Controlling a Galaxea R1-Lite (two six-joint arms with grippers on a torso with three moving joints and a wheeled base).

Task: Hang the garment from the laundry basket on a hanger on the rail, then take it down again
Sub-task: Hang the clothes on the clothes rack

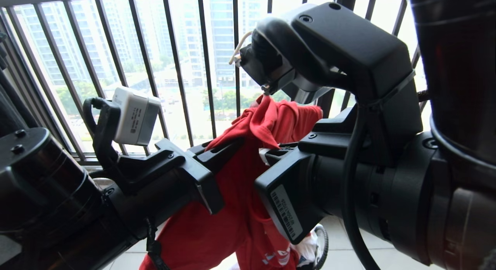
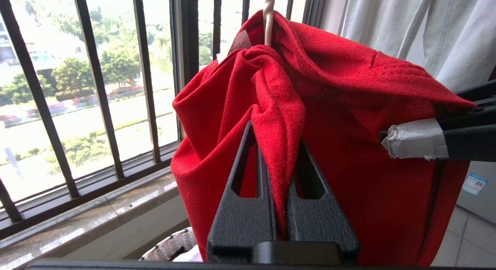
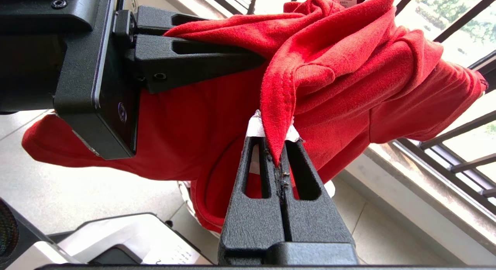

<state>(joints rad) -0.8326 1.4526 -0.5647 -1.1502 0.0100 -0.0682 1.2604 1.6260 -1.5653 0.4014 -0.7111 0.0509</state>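
1. Matte black arm housings with round screws and a looping black cable.
2. White camera box (image 1: 135, 116) left of the barcode label (image 1: 286, 211).
3. Textured black slotted fingers (image 2: 242, 208), one grey-taped (image 2: 416, 139).

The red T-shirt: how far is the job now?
Done: the red T-shirt is out of the basket. In hand: left gripper and right gripper pinch it around the hanger's neck. Left: whether hanging or taking down, I cannot tell.
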